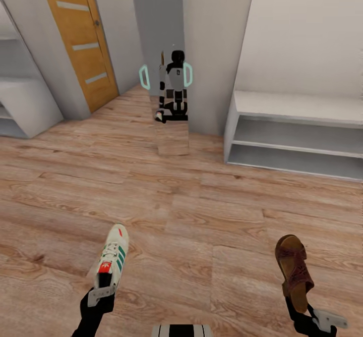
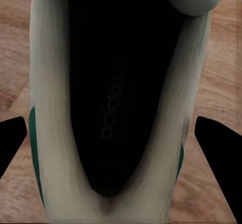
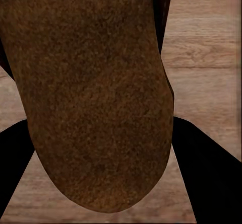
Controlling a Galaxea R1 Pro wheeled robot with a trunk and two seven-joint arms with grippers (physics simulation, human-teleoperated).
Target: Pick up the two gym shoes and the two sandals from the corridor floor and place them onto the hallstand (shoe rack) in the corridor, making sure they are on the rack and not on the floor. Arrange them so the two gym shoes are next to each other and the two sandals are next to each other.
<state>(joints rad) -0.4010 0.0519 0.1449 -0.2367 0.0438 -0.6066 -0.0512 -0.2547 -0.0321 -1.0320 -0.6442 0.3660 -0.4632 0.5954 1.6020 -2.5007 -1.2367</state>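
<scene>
One gym shoe and one sandal, each held.

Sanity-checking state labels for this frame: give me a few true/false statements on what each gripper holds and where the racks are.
1. The left gripper holds a white lace-up sneaker with green stripes by its heel. True.
2. The right gripper is empty. False: it grips a dark brown woven leather sandal at its heel end.
3. A pale grey low rack with two open shelf slots stands ahead on the right. True.
4. Shoes already sit on that rack. False: its visible top and slots are bare.
5. The orange wooden door is on the right. False: it is at upper left.
</scene>
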